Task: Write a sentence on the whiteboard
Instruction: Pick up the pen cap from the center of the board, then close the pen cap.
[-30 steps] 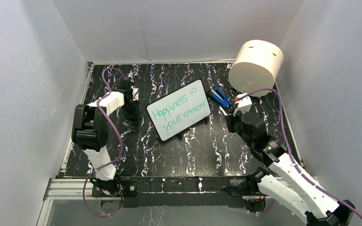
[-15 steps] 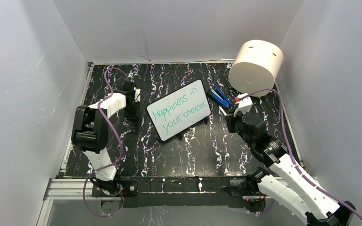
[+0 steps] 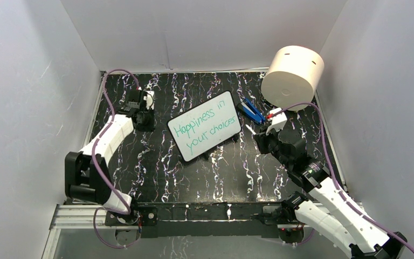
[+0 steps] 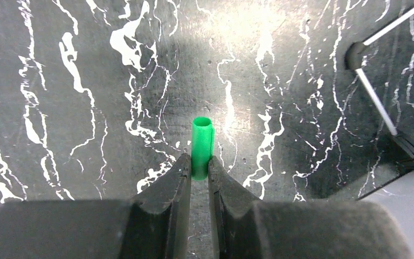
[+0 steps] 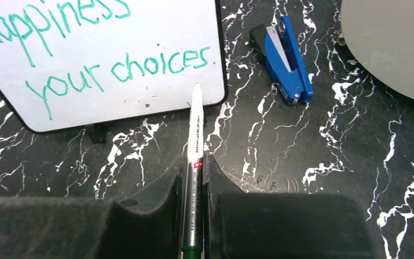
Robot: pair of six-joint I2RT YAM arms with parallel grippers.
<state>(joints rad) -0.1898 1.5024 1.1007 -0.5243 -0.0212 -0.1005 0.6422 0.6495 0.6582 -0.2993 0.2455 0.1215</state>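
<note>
The whiteboard (image 3: 223,110) lies tilted at the middle of the black marbled table, and its lower right part shows in the right wrist view (image 5: 140,102). The sentence (image 3: 204,128) is teal-green lettering reading "Happiness in your choices" (image 5: 113,62). My right gripper (image 3: 259,136) (image 5: 193,162) is shut on a white marker (image 5: 194,127), whose tip lies at the board's lower right edge. My left gripper (image 3: 143,117) (image 4: 199,164) is left of the board, shut on a green marker cap (image 4: 202,143) low over the table.
A big cream cylinder (image 3: 292,75) stands at the back right. A blue stapler (image 3: 252,111) (image 5: 285,59) lies between it and the board. White walls close in the table on three sides. A thin white rod (image 4: 377,105) crosses the left wrist view's right side.
The left arm has risen and stretched out along the table's left side, and its gripper has shifted a little back and left. The right arm and the board have barely moved.
</note>
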